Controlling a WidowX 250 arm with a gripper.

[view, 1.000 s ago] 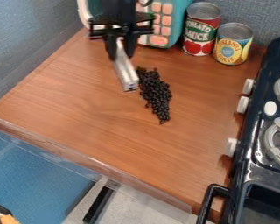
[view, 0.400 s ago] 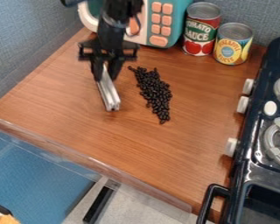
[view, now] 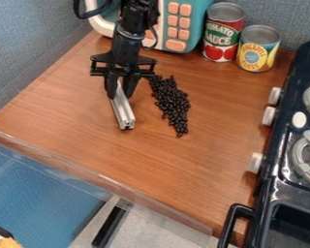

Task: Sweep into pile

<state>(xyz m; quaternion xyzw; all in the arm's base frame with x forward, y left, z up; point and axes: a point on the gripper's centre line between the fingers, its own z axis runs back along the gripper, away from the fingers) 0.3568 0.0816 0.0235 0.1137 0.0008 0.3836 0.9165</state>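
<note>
Black beans (view: 174, 104), or small things much like them, lie in a long, narrow heap on the wooden worktop (view: 86, 140), near its middle. Single pieces merge into one dark mass, and the heap's upper end comes close to the gripper (view: 121, 89) in the picture, so whether any lie behind it is hard to say. The gripper is closed around the upper end of a grooved metal bar (view: 124, 112), its fingers covering that part. The bar slants down beside the heap, its lower end apart from the beans; I cannot tell whether that end touches the worktop.

Behind, the arm and its cable hide part of a teal toy microwave (view: 197, 29) with peach buttons, which the top edge also cuts off. Beside it stand a red-labelled can (view: 223, 34) and, overlapping its right side, a yellow-labelled can (view: 257, 51). On the right, the black toy stove (view: 282, 145) runs out of view, its burners cut by the edge. At the bottom left corner, something yellowish (view: 7, 243) is too cropped to identify.
</note>
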